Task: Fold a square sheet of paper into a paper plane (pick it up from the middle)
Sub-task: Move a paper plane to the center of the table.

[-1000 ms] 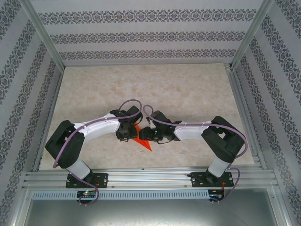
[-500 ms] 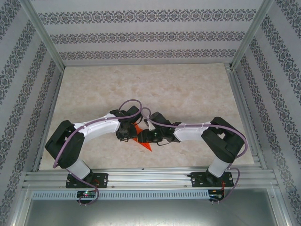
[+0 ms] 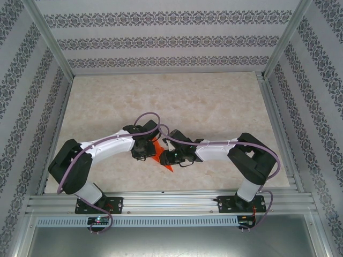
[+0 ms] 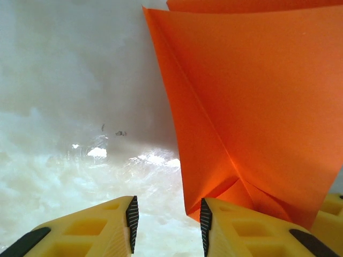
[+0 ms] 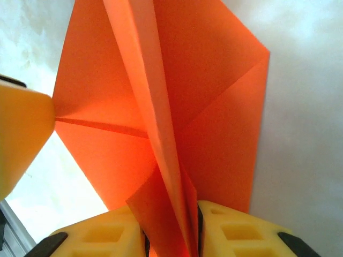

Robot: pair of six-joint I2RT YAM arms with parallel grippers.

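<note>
The orange-red sheet of paper lies folded and creased on the table between both grippers, its point toward the near edge. In the right wrist view a raised ridge of the paper stands up between my right gripper fingers, which are still closing on it. My left gripper is open with bare table between its fingers. The paper lies beside and over its right finger. From above, the left gripper and right gripper nearly touch over the paper.
The pale marbled tabletop stretches behind and to both sides of the arms. Patterned walls and metal posts enclose it. An aluminium rail runs along the near edge. A left finger shows at the right wrist view's left edge.
My right gripper has narrowed its jaws on the paper's raised ridge. The left arm's elbow dropped slightly; its jaws kept the same gap.
</note>
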